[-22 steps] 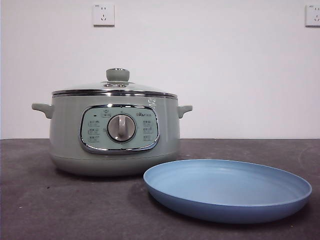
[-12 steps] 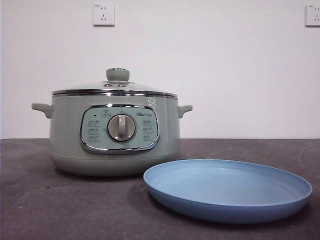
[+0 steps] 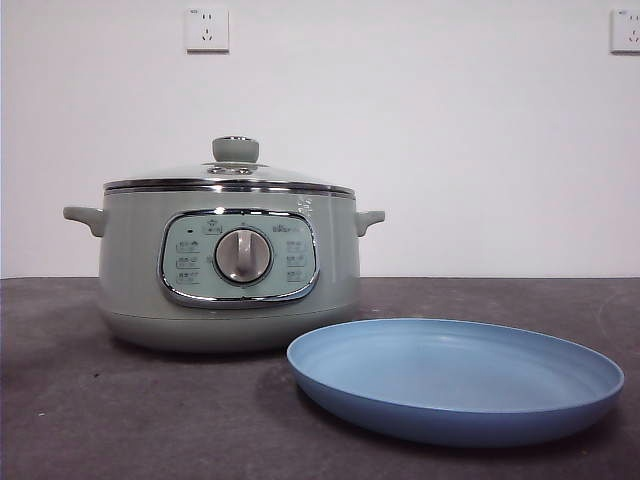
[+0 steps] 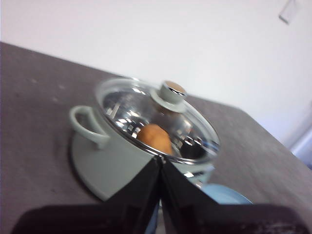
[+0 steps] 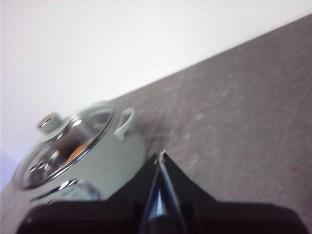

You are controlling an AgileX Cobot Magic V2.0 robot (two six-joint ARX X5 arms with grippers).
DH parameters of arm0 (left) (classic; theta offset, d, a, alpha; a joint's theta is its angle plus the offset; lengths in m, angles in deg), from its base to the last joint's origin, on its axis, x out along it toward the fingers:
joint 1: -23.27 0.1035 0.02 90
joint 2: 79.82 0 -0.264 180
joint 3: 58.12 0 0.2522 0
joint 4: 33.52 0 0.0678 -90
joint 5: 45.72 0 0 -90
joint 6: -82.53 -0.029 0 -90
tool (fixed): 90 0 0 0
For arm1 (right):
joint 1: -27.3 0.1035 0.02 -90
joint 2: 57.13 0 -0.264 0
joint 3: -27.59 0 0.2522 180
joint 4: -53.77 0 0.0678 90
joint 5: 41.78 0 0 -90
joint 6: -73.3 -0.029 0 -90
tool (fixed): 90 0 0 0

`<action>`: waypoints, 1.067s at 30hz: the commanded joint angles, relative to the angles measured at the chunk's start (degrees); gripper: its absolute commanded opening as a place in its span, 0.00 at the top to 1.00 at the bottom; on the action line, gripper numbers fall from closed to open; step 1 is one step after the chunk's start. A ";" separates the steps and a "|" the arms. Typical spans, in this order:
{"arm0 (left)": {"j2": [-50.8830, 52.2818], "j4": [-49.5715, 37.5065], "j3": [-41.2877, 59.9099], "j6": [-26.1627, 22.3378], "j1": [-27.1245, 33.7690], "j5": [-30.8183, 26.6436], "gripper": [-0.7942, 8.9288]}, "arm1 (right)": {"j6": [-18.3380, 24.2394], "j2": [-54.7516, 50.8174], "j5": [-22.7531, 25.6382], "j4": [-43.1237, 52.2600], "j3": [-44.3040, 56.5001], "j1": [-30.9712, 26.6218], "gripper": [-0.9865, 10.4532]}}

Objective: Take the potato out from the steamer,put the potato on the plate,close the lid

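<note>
The sage-green steamer (image 3: 230, 265) stands on the dark table with its glass lid (image 3: 230, 175) on and the green knob (image 3: 236, 150) on top. The orange-brown potato (image 4: 155, 138) shows through the glass inside the pot in the left wrist view, and faintly in the right wrist view (image 5: 78, 152). The light-blue plate (image 3: 455, 380) lies empty in front and to the right of the steamer. My left gripper (image 4: 160, 158) is shut and empty, up off the table and apart from the steamer (image 4: 122, 156). My right gripper (image 5: 161, 153) is shut and empty, off to the side of the steamer (image 5: 92, 161).
The dark grey table (image 3: 80, 400) runs to a white wall with two sockets (image 3: 207, 29). Neither arm shows in the front view.
</note>
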 commanded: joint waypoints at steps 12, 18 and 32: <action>-17.90 19.26 -18.84 -21.44 0.07 14.56 0.93 | 25.16 26.03 -24.30 -28.09 -28.83 0.09 0.92; -21.90 25.99 -22.77 -26.12 0.04 17.88 0.93 | 33.99 33.94 -25.33 -40.00 -39.10 1.25 0.92; -22.77 24.70 -23.58 -25.55 0.04 15.63 0.21 | 32.79 37.27 -25.11 -42.21 -41.42 3.52 0.33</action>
